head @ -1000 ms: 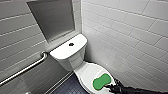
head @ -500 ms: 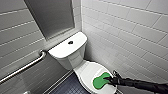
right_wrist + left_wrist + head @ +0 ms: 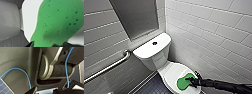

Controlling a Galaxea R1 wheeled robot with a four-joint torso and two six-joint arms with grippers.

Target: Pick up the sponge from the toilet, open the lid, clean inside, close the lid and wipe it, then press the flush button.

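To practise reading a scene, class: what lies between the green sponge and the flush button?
In the head view, bare white lid runs from the sponge back to the tank, then bare tank top reaches the flush button.

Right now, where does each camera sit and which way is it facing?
Head: high on the robot, facing forward and down at the toilet, its closed lid and flush button; the right arm enters from the lower right, end effector at the sponge.
Left wrist: on the left arm, facing the robot's own dark housing and blue cable, plus some tiled floor.
Right wrist: on the right arm, close over the sponge on the lid.
Shared: head and right wrist both show sponge and lid.
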